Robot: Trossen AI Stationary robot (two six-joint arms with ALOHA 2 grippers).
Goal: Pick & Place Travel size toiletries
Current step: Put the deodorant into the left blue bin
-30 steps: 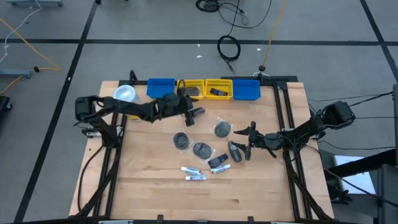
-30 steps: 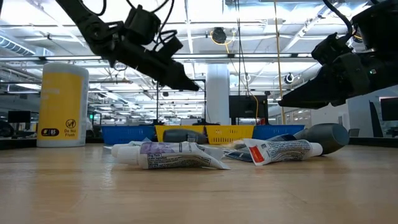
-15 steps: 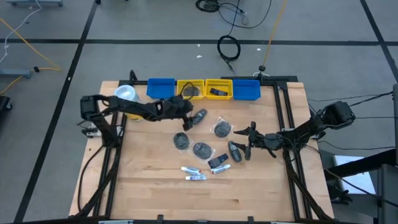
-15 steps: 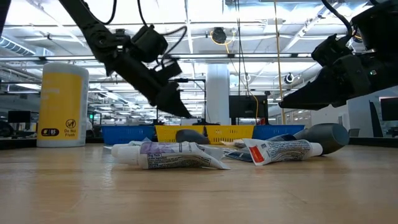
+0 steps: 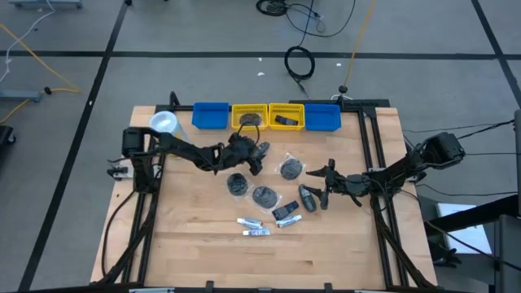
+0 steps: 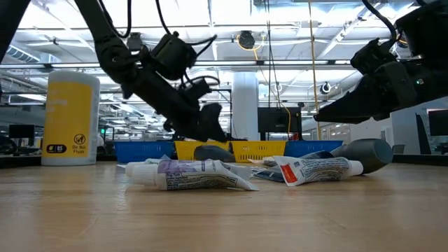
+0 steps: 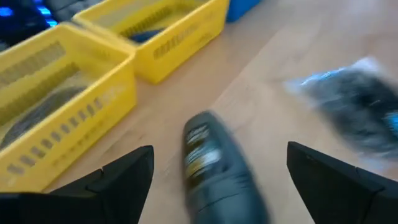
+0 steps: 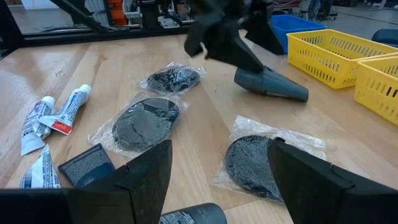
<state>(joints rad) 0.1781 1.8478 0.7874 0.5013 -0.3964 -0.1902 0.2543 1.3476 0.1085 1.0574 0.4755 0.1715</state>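
A dark bottle (image 7: 208,168) lies on its side on the table near the yellow bins; it also shows in the high view as the bottle (image 5: 262,151). My left gripper (image 7: 219,152) is open and low over it, one finger on each side. Three wrapped grey discs (image 5: 236,183), (image 5: 263,195), (image 5: 291,168) lie mid-table. Near them lie white tubes (image 5: 254,227) and a small dark box (image 5: 285,213). My right gripper (image 5: 319,185) hangs open above a second dark bottle (image 5: 307,198) and a disc (image 8: 255,158).
Two blue bins (image 5: 210,115), (image 5: 322,116) and two yellow bins (image 5: 251,116), (image 5: 286,116) stand in a row along the far edge; the yellow ones hold dark items. A yellow canister (image 6: 70,115) with a white lid stands at the far left.
My left gripper has come down from beside the yellow bins toward the dark bottle on the table and has opened wide, its fingers now on either side of the bottle.
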